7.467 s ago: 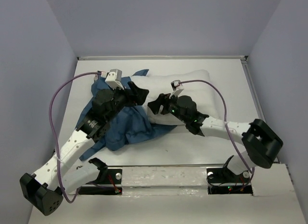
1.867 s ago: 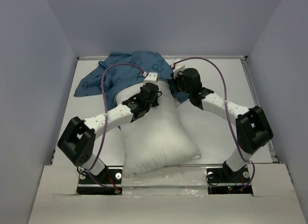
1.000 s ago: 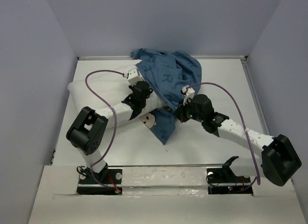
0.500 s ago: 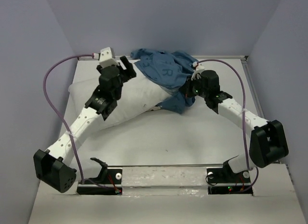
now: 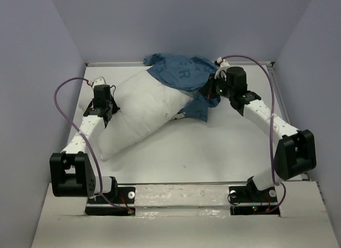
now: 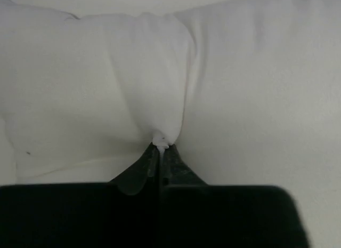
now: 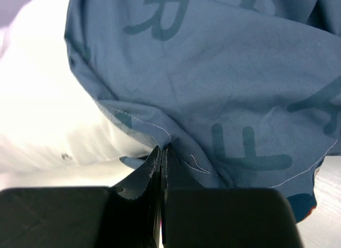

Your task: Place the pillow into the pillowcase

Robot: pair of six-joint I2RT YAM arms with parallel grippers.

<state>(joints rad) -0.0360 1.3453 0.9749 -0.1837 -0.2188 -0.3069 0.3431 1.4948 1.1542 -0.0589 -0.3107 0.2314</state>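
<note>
Left gripper retracted to pillow edge, right gripper pinching pillowcase

The only readable marks are large block letters printed on the blue pillowcase, in a slightly different shade of blue. From the overhead camera, one capital R shows plainly on the cloth bunched at the far side of the counter. Close up from the right wrist camera, the letters sit at odd angles across the folds. One reads as an R turned upside down and one as a tilted capital A. A third is an F lying on its side.
</note>
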